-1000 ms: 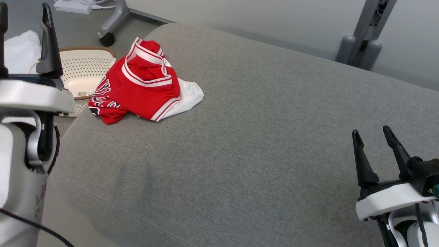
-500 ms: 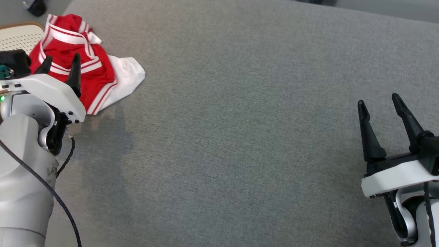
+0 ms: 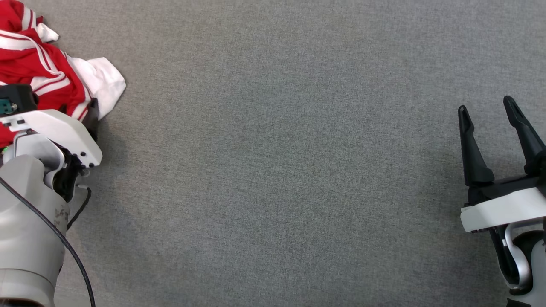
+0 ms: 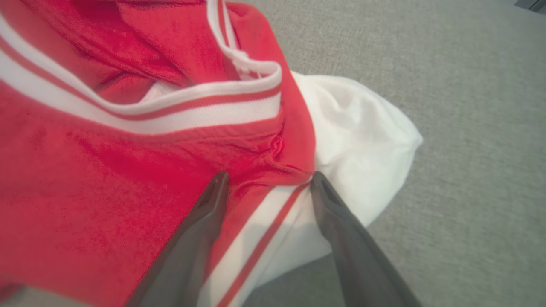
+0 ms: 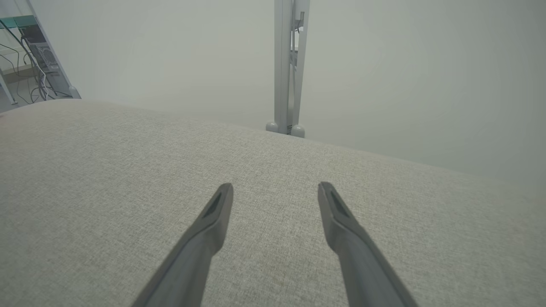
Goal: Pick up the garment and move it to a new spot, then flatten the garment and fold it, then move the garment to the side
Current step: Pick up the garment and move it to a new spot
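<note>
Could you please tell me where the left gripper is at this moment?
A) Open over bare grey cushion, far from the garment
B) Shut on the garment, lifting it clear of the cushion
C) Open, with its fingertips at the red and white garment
C: in the left wrist view the left gripper has its two fingers apart, framing the striped hem of the garment, which lies on the cushion.

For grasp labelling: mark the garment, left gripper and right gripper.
garment [image 4: 106, 179], left wrist view, red body fabric.
left gripper [image 4: 269, 175], left wrist view, between its open jaws.
right gripper [image 3: 486, 104], head view, between its open jaws.
</note>
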Tool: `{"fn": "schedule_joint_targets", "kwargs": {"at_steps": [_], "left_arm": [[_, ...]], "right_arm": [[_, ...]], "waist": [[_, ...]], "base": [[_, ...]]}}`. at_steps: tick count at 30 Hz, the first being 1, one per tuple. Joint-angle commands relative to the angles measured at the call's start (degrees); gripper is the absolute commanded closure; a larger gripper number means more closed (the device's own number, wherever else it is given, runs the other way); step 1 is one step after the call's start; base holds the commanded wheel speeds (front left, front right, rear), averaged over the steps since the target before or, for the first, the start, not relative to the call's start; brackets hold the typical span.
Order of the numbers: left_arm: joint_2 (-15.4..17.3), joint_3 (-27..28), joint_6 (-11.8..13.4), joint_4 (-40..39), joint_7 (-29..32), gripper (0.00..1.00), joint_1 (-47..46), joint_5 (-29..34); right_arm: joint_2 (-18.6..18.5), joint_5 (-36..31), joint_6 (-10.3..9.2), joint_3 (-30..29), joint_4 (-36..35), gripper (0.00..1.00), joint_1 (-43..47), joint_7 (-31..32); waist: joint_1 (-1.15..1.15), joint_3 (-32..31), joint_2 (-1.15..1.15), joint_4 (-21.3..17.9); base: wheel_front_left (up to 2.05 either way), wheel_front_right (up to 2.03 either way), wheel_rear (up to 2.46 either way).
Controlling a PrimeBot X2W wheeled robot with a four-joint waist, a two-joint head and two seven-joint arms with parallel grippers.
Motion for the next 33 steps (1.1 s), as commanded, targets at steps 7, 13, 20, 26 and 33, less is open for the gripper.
{"fn": "schedule_joint_targets", "kwargs": {"at_steps": [7, 13, 20, 26, 33], "left_arm": [[1.8, 0.2, 0.6, 0.5, -10.1, 1.0, -4.0, 0.6], [3.5, 0.8, 2.8, -2.2, -16.5, 1.0, -5.6, 1.3], [3.9, 2.5, 6.4, -16.9, -17.4, 1.0, -0.4, 4.2], [1.6, 3.8, 10.2, -33.6, -17.4, 1.0, 10.6, 6.4], [-0.5, 0.0, 15.7, -52.2, -14.8, 1.0, 27.5, 10.2]], "right_arm": [[-0.1, 0.6, -0.01, -0.2, 0.5, 0.0, 0.0, -1.0], [0.8, 1.1, -0.01, 0.5, 2.2, 0.0, 0.9, -2.6], [1.8, 2.0, -0.01, 0.3, 3.9, 0.0, 3.1, -3.6], [2.4, 2.7, -0.01, 0.2, 4.2, 0.0, 4.8, -4.1], [2.7, 2.8, -0.01, 1.3, 3.7, 0.0, 7.0, -3.8]], "waist": [[0.0, -1.4, 0.0, 0.7], [0.0, -6.7, 0.0, 0.7], [0.0, -12.8, 0.0, 0.0], [0.0, -16.3, 0.0, -1.7], [0.0, -19.7, 0.0, -5.8]], "base": [[0.0, 0.0, 0.0], [0.0, 0.0, 0.0], [0.0, 0.0, 0.0], [0.0, 0.0, 0.0], [0.0, 0.0, 0.0]]}}
